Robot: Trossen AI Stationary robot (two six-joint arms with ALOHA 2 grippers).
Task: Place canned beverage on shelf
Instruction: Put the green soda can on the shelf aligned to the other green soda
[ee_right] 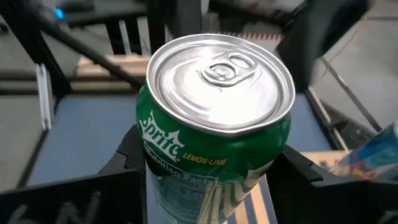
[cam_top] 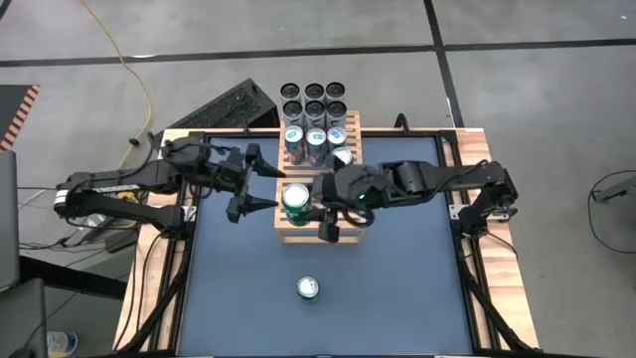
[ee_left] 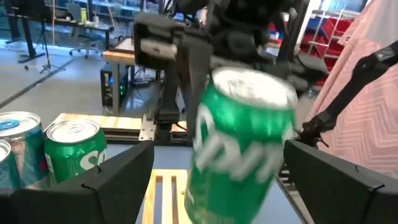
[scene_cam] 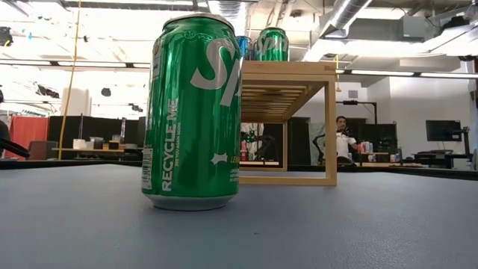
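A green Sprite can [cam_top: 296, 199] is over the near end of the slatted wooden shelf [cam_top: 328, 127], in my right gripper [cam_top: 310, 204], which is opening. It also shows in the right wrist view [ee_right: 217, 124] and, tilted, in the left wrist view [ee_left: 242, 143]. My left gripper [cam_top: 266, 186] is open just left of the shelf, its fingers [ee_left: 118, 180] apart and pointing at that can without touching it. Several cans [cam_top: 316, 139] stand on the shelf's far end. A second green can [cam_top: 309, 288] stands upright on the blue table, close to the low view [scene_cam: 193, 112]. My right gripper has the can's side wall [ee_right: 152, 158] below its top rim between its two fingers [ee_right: 298, 168]. The fingers come slanting down from the table's right side. The can is tilted; whether its bottom touches the shelf does not show.
Several dark cans [cam_top: 313, 99] stand in a block on the shelf's far end. The table has a wooden border [cam_top: 149, 259]. In the low view the shelf [scene_cam: 287, 119] stands on legs, open underneath, with cans [scene_cam: 272, 43] on top. A person [scene_cam: 341, 138] shows far behind.
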